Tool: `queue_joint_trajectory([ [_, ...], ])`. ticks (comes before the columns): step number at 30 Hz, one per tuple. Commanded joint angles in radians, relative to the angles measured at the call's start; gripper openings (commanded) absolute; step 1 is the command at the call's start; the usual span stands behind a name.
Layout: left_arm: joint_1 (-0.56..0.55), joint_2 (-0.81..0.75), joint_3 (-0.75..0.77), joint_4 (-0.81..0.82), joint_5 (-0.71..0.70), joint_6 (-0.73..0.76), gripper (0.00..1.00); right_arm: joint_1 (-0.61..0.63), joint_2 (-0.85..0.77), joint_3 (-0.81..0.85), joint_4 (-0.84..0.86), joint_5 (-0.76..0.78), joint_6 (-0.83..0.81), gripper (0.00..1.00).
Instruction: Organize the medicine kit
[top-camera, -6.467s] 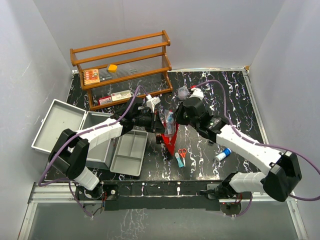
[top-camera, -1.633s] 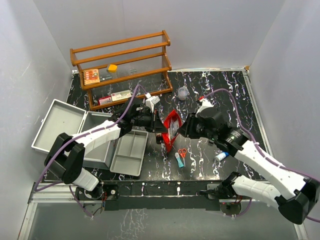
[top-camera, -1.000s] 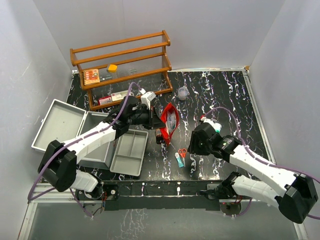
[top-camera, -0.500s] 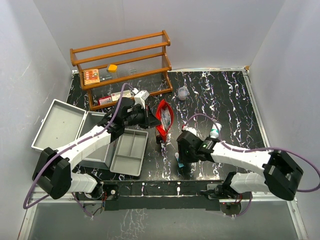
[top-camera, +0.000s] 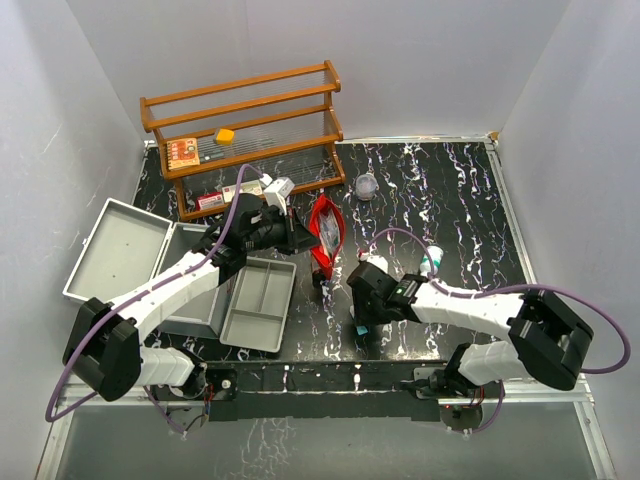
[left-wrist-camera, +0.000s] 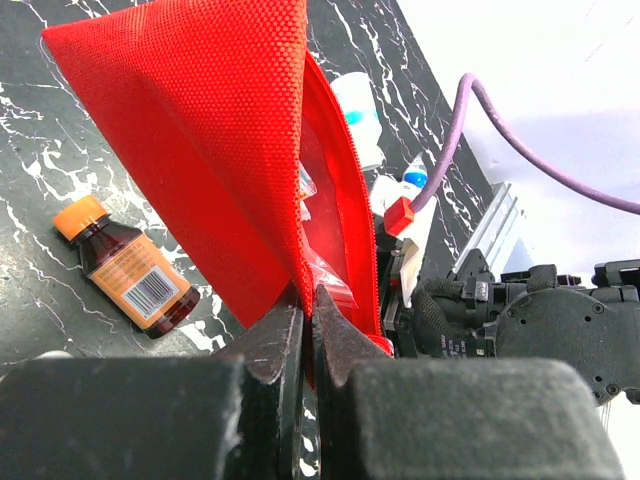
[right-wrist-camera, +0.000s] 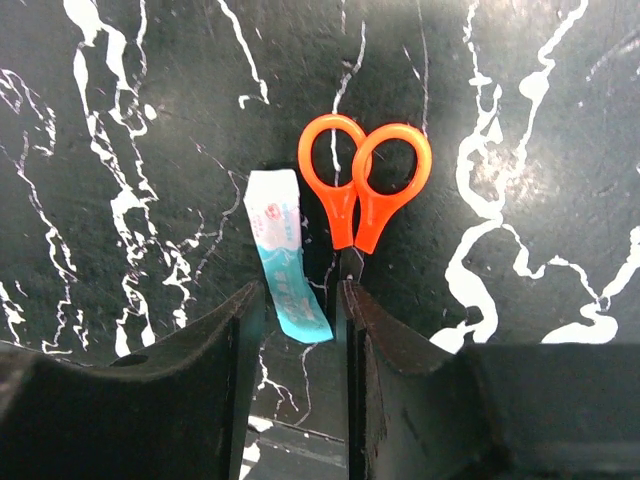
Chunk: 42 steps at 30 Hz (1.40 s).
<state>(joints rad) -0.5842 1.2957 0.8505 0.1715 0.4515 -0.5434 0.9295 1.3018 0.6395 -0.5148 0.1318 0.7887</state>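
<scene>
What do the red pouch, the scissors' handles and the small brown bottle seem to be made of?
Red pouch: matte woven fabric, perhaps nylon; a coarse weave shows. Scissors: handles look like smooth orange plastic, evenly coloured with a slight sheen. Brown bottle: translucent amber glass or plastic, I cannot tell which; orange cap, paper-like label with a barcode.

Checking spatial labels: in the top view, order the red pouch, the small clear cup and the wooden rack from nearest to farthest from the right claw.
From the right claw:
1. Red pouch, just behind it, slightly left.
2. Small clear cup, farther back.
3. Wooden rack, back left by the wall.
</scene>
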Motion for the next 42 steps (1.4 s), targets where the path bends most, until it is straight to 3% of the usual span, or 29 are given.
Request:
queue_joint_trajectory([
  [1,0.009,-0.045,0.002,0.040,0.010,-0.006,0.00,0.006,0.034,0.047,0.027,0.042,0.011,0.32],
  [9,0.013,-0.055,-0.007,0.043,0.008,-0.008,0.00,0.009,0.066,0.065,0.009,0.083,0.016,0.30],
  [17,0.017,-0.057,-0.010,0.041,0.008,-0.006,0.00,0.015,0.085,0.095,-0.053,0.130,0.038,0.21],
  [31,0.025,-0.125,-0.026,0.004,-0.108,0.003,0.00,0.017,0.039,0.074,0.041,0.011,0.015,0.22],
  [42,0.027,-0.161,-0.038,-0.015,-0.166,0.007,0.00,0.029,0.130,0.128,-0.041,0.071,0.049,0.29],
])
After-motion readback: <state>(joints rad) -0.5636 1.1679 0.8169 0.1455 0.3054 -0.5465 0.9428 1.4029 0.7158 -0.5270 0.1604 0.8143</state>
